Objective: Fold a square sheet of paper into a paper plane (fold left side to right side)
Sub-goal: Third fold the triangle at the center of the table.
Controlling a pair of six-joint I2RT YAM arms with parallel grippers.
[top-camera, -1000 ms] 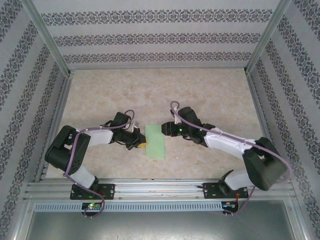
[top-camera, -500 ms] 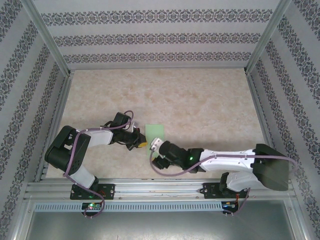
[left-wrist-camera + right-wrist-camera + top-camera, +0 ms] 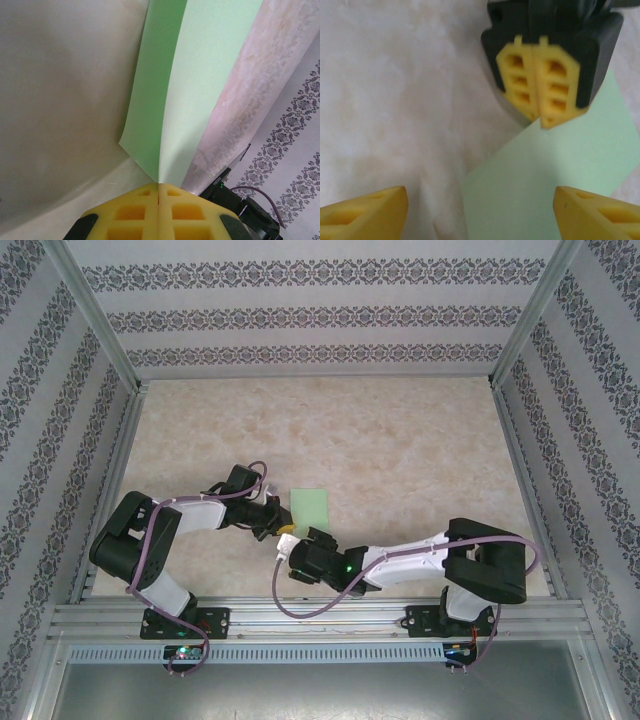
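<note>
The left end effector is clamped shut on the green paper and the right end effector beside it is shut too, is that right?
Not quite. The left end effector is shut on the green paper, but the right end effector is open: the right wrist view shows its yellow fingers spread wide apart.

The right gripper hides the near end of the green paper; that gripper's fingertips run off the bottom edge.
</note>
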